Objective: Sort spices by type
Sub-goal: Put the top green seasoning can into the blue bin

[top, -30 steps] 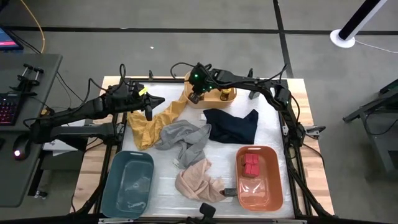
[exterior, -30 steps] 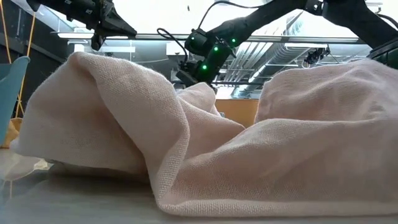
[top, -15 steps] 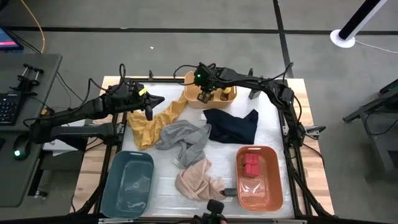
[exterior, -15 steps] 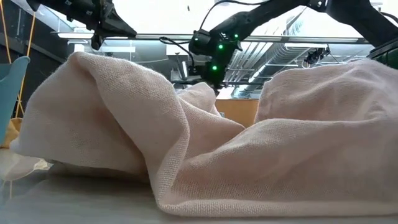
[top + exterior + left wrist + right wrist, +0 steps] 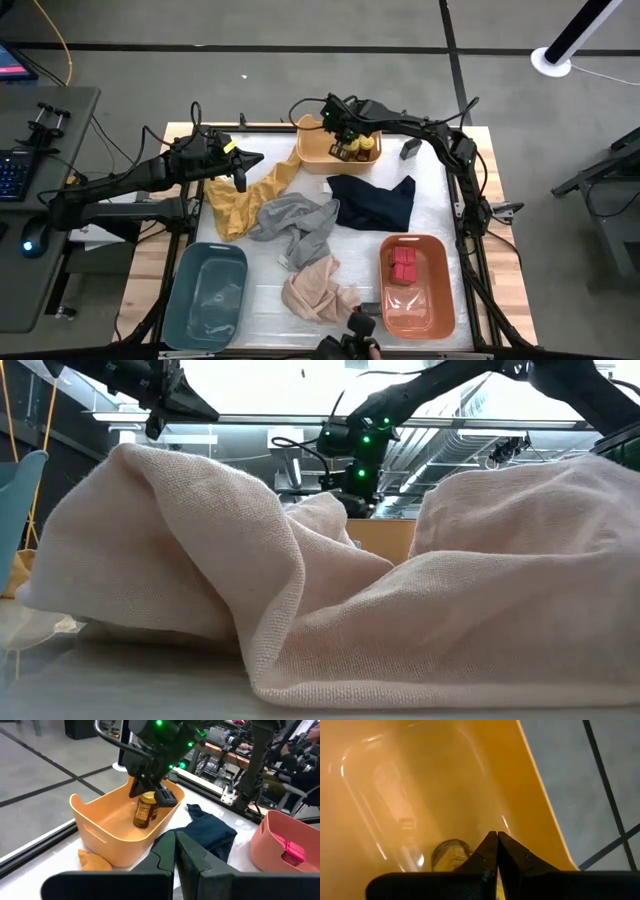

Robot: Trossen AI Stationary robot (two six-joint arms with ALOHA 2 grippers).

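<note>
A: Spice jar (image 5: 145, 809) w/ yellow lid, standing upright in the orange bin (image 5: 100, 827) at the table's far edge. Looks rigid, smooth-sided, prob light; glass or plastic, can't tell, so I'd treat it as slippery and maybe breakable.

B: Best hold?

A: Across the round body just under the lid, jaws square to it. Amber contents, paper label w/ dark print.

B: Grippers?

A: Right gripper (image 5: 161, 789) sits over that bin right by the jar, fingers pressed together, nothing between them. Left gripper (image 5: 239, 170) hovers above the mustard cloth (image 5: 240, 200), also clamped on nothing.

B: Other spices?

A: Red tins (image 5: 403, 265) in the salmon bin (image 5: 440, 295), near right. Teal bin (image 5: 205, 300) near left; cloths between.
</note>
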